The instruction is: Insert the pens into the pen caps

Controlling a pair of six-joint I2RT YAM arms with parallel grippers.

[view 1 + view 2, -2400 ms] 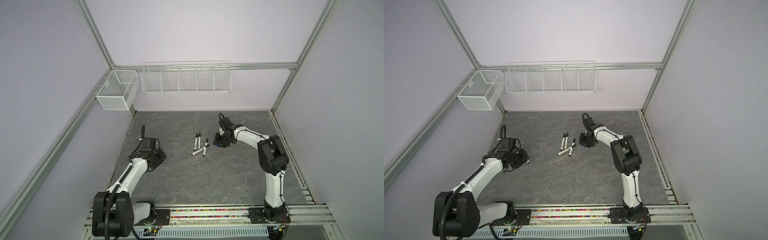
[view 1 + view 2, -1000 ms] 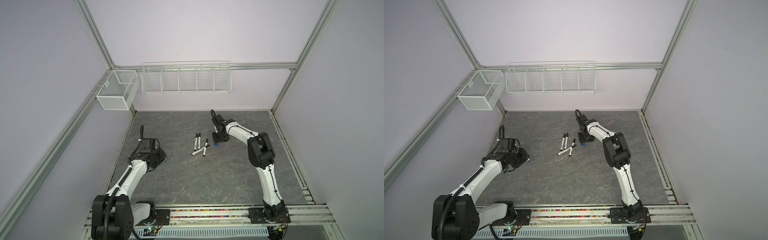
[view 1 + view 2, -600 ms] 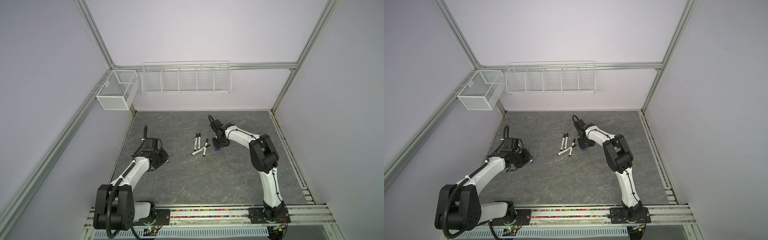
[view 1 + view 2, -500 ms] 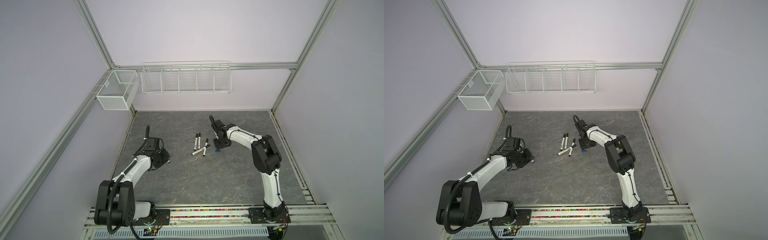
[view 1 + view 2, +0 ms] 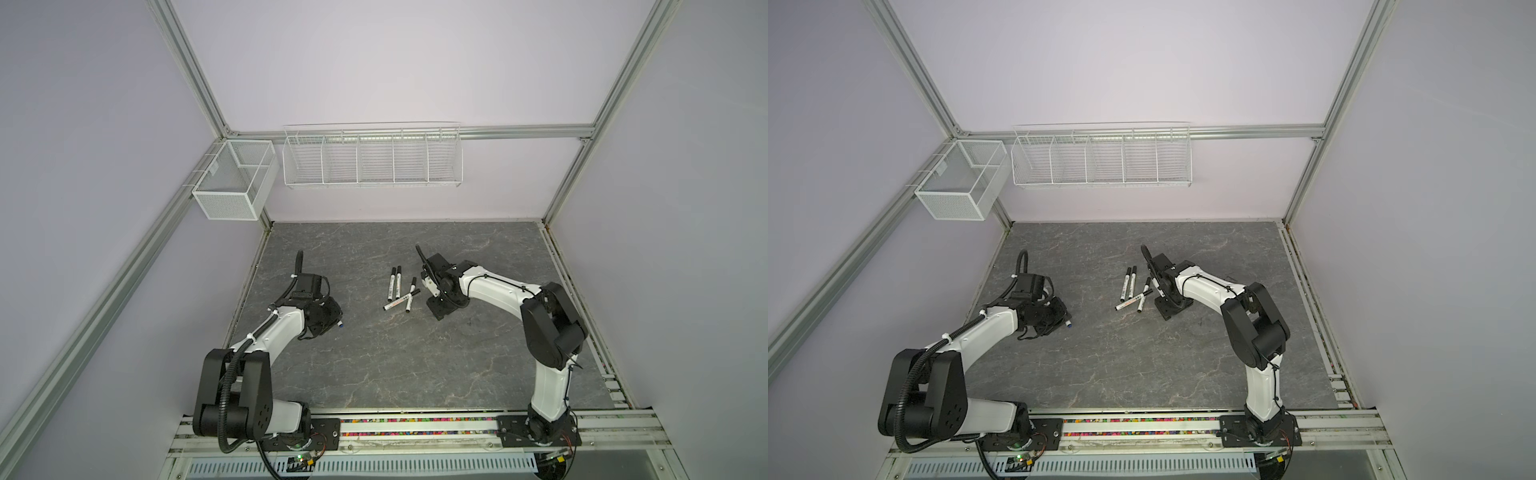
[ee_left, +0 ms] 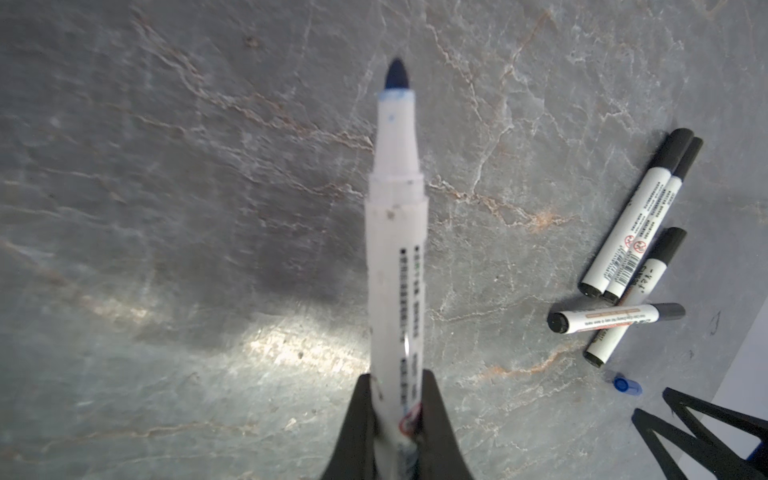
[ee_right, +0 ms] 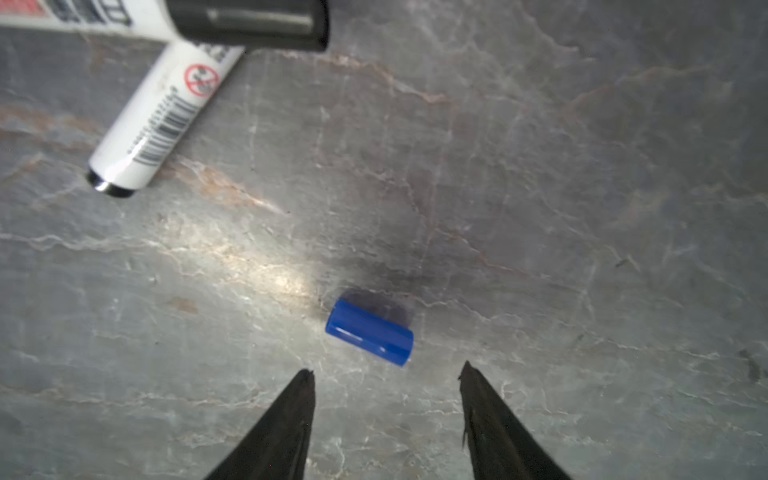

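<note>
Near the bench's (image 5: pixel 415 365) left edge, the left gripper (image 6: pixel 395 384) is clamped on the back end of the blue pen (image 6: pixel 397 249), whose bare tip points ahead. Farther in, around mid-bench, the right gripper (image 7: pixel 386 374) hangs with jaws apart and empty just over the blue cap (image 7: pixel 370 332), which lies on its side. The cap looks light, hard and smooth, and likely to roll. A hold across its round sides, leaving the open end clear, seems best. Just beyond lie four black-capped pens (image 5: pixel 399 289).
</note>
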